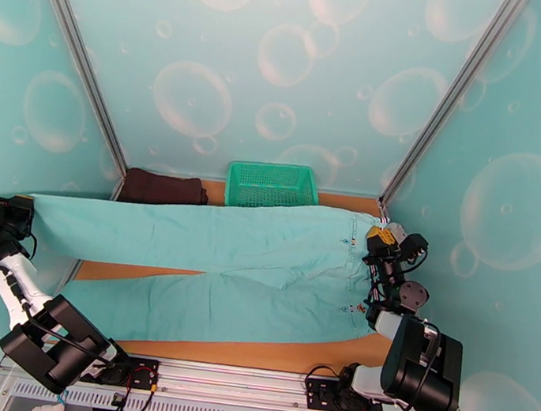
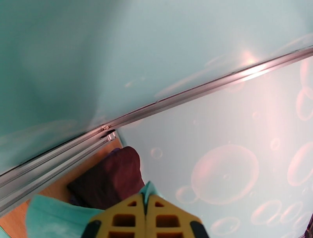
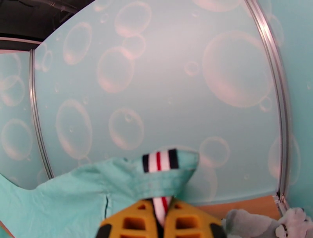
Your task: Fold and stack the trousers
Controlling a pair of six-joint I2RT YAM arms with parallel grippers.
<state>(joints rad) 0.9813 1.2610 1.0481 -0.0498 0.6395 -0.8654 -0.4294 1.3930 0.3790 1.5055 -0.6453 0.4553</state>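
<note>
The light teal trousers (image 1: 223, 260) lie stretched left to right across the wooden table (image 1: 251, 355), both legs pointing left. My left gripper (image 1: 27, 210) is shut on the cuff end of the far leg at the table's left edge. In the left wrist view its yellow fingers (image 2: 129, 219) pinch a fold of the teal cloth (image 2: 54, 215). My right gripper (image 1: 374, 238) is shut on the striped waistband (image 3: 159, 160) at the right end. In the right wrist view the trousers (image 3: 78, 195) drape away to the left from the closed right gripper (image 3: 161, 201).
A green basket (image 1: 271, 185) stands at the back wall, just behind the far leg. A dark brown folded garment (image 1: 163, 188) (image 2: 113, 176) lies to its left in the back corner. Enclosure walls and metal posts (image 1: 435, 104) close in the table. A grey plush thing (image 3: 250, 225) sits low right.
</note>
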